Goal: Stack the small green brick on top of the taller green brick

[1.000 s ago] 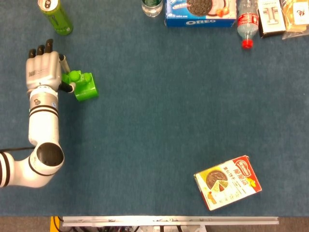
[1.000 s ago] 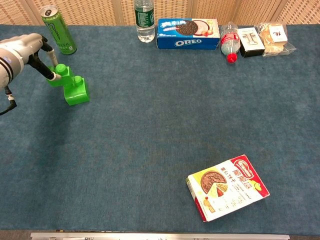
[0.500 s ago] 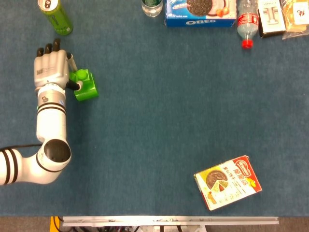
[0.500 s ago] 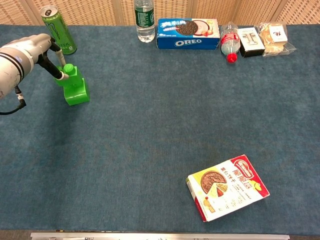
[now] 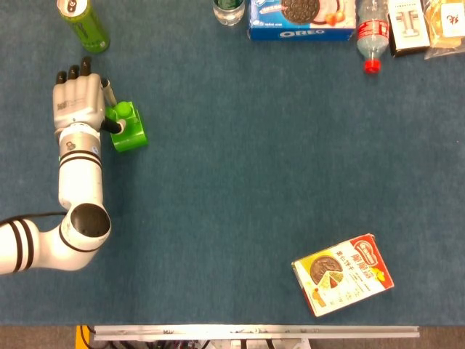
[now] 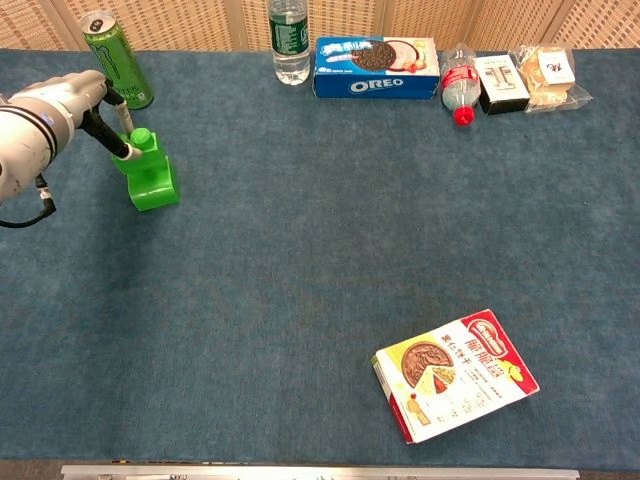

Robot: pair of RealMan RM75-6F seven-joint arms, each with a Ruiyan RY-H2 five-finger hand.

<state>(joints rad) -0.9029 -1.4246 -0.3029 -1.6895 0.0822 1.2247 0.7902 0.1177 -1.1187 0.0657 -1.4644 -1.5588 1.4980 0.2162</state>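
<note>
The taller green brick (image 5: 133,135) (image 6: 153,186) stands at the far left of the blue table. The small green brick (image 5: 120,113) (image 6: 137,147) sits over its top, pinched by my left hand (image 5: 76,100) (image 6: 50,108) between thumb and a finger. The hand is just left of the two bricks, palm down in the head view. Whether the small brick rests fully on the taller one or hovers just above it is unclear. My right hand is in neither view.
A green can (image 5: 83,23) (image 6: 117,59) stands just behind the left hand. Along the back edge are a water bottle (image 6: 288,41), an Oreo box (image 6: 376,66), a red-capped bottle (image 6: 459,72) and small packets (image 6: 503,82). A snack box (image 5: 342,273) lies front right.
My left hand has carried the small green brick rightwards, from beside the taller brick to over its top. In the last half second it hardly moved.
</note>
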